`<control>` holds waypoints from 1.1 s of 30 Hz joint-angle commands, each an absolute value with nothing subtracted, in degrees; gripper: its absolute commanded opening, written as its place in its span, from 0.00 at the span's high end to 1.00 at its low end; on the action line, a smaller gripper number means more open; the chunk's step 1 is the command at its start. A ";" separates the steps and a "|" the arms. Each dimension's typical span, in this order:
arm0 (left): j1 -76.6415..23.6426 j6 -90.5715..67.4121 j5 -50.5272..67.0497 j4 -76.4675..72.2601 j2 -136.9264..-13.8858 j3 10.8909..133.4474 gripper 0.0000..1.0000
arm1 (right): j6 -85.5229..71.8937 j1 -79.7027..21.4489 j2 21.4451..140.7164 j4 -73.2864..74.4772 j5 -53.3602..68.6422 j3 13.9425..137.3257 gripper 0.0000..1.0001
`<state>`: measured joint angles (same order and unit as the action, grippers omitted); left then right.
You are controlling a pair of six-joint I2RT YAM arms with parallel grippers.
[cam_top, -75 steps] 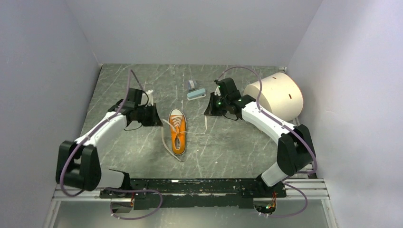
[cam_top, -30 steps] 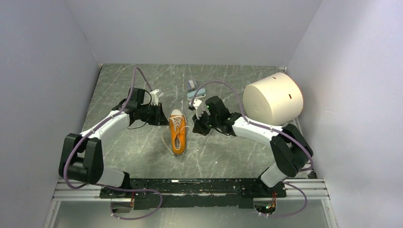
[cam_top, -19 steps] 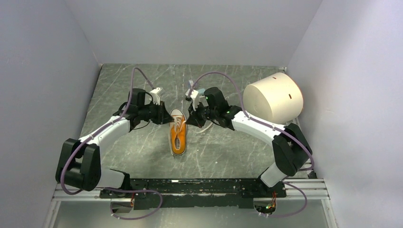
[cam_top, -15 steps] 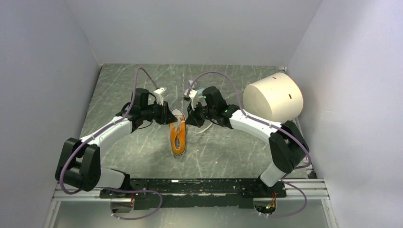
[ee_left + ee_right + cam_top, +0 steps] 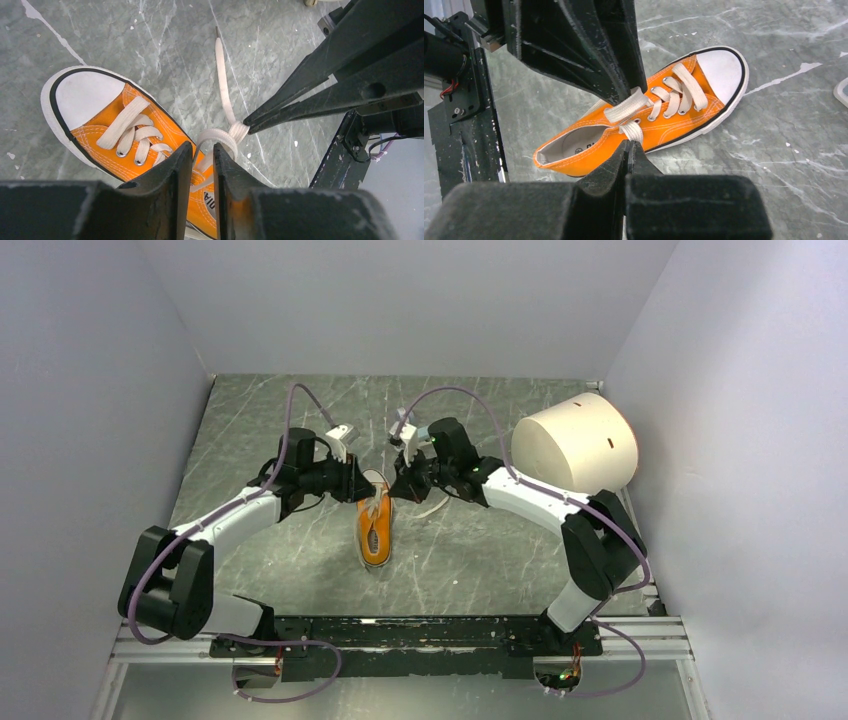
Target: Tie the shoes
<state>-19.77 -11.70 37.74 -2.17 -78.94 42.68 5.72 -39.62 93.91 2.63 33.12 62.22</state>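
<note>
Item: one orange sneaker [image 5: 375, 528], centre of the overhead view, toe toward the far wall, flat on the grey marbled table [image 5: 480, 550]. Left gripper [image 5: 363, 484] slightly open around a loop of the laces [image 5: 218, 136]. Right gripper [image 5: 396, 488] pinched shut on a strand just beside the eyelets. Change: both arms, well apart seconds ago with the laces drawn sideways, have closed in over the tongue. Judgement: strands gathered for crossing, no knot yet. Cream drum [image 5: 578, 445], right side, uninvolved.
</note>
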 commanded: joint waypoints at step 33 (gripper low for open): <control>-20.27 -13.49 46.84 -13.61 -83.71 42.28 0.57 | 5.59 -38.22 98.26 1.49 41.93 66.38 1.00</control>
<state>-19.97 -12.69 43.00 -7.46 -82.76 41.56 5.76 -38.30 97.49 2.42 40.27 64.86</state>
